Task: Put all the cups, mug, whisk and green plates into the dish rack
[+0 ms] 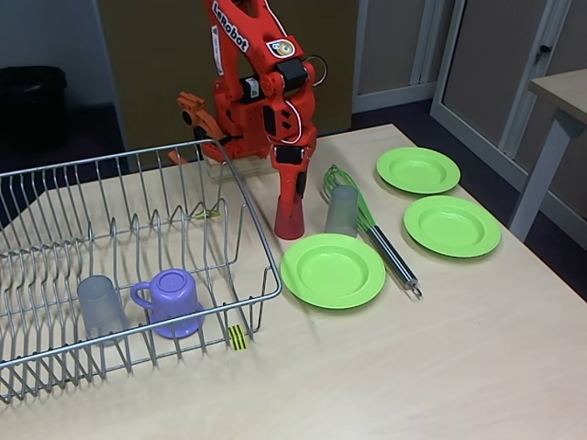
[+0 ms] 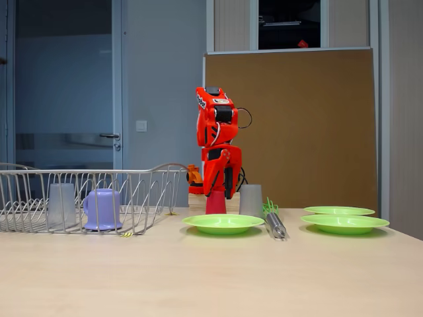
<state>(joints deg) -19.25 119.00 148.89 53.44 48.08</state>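
Observation:
My orange gripper (image 1: 292, 203) reaches down onto the red cup (image 1: 289, 223), which stands on the table; its jaws are still part open around the cup's top, as also at the gripper (image 2: 220, 191) and red cup (image 2: 216, 203). Right of it stands a grey cup (image 1: 341, 211), with the green-wired whisk (image 1: 390, 249) lying behind and beside it. Three green plates lie on the table: one in front (image 1: 332, 269), two to the right (image 1: 417, 170) (image 1: 452, 225). The dish rack (image 1: 248, 197) at left holds another grey cup (image 1: 101, 307) and the lilac mug (image 1: 170, 301).
The arm's base (image 1: 240, 128) stands at the table's back edge, just behind the rack's far corner. Bare tabletop (image 1: 413, 367) stretches across the front. A second table (image 1: 559, 101) stands off to the right.

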